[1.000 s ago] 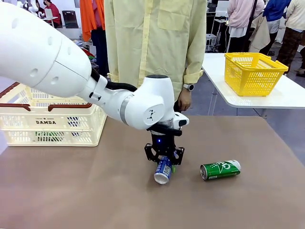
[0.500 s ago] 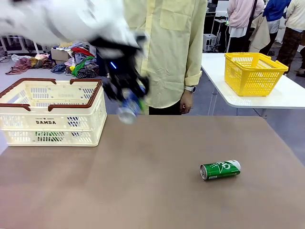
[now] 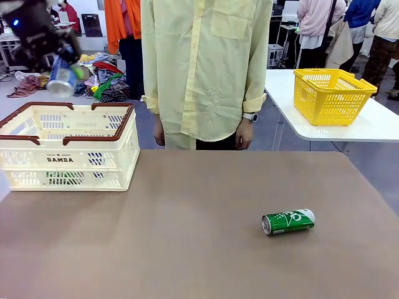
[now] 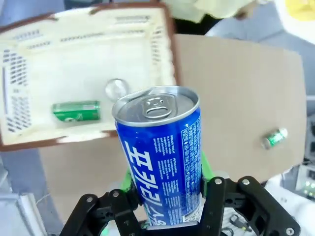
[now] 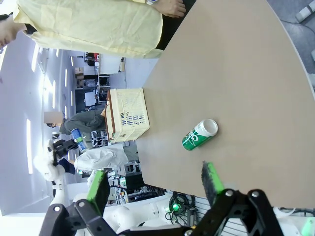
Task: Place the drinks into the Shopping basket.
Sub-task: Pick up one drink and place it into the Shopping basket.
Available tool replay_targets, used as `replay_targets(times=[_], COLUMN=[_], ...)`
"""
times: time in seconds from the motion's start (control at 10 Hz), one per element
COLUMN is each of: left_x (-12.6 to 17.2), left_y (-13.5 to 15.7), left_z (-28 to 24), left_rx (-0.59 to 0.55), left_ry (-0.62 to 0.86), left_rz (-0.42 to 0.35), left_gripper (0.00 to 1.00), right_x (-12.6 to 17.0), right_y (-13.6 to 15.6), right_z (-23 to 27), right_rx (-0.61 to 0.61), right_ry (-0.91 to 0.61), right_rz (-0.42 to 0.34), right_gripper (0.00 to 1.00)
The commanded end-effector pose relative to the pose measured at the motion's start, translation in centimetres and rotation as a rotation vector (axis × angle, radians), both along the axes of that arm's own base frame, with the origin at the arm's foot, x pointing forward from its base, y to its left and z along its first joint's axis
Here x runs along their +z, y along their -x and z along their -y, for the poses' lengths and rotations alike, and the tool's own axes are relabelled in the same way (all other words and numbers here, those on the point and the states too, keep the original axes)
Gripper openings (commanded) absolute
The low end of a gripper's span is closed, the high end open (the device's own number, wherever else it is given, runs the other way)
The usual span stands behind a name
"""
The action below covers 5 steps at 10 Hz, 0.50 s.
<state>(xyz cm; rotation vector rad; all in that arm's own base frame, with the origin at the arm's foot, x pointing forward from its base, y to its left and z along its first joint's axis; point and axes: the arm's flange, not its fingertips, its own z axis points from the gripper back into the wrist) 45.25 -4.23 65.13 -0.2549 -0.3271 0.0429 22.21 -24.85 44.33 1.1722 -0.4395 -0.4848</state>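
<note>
Blue can sits clamped by the fingers of the left gripper, high above the cream basket. Green can lies on its side on the table. Fingers of the right gripper stand spread, empty.

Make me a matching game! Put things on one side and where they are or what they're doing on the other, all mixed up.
1. blue can
2. yellow basket
3. cream basket
4. right gripper

A. open, holding nothing
B. has a green can lying inside
C. clamped in the left gripper
D. on the white side table

Pairs: 1-C, 2-D, 3-B, 4-A
</note>
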Motion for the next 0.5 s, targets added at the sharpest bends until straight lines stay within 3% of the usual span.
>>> replay_targets(times=[0.0, 0.1, 0.2, 0.4], left_x=[-3.2, -3.7, -2.4, -2.4], left_y=[0.5, 1.2, -0.6, -0.6], left_z=[-0.9, -1.1, -1.9, -1.9], left_rx=[0.026, 0.051, 0.031, 0.031], left_ry=[0.048, 0.101, 0.01, 0.01], left_rz=[-0.009, -0.03, -0.018, -0.018], left_gripper=[0.0, 0.0, 0.0, 0.0], right_x=[0.1, 0.1, 0.1, 0.1], right_y=[0.1, 0.1, 0.1, 0.1], right_z=[0.1, 0.1, 0.1, 0.1], right_rx=[0.01, 0.01, 0.01, 0.01], right_ry=[0.002, 0.002, 0.002, 0.002], right_rz=[0.026, 0.026, 0.026, 0.026], right_gripper=[1.0, 1.0, 1.0, 1.0])
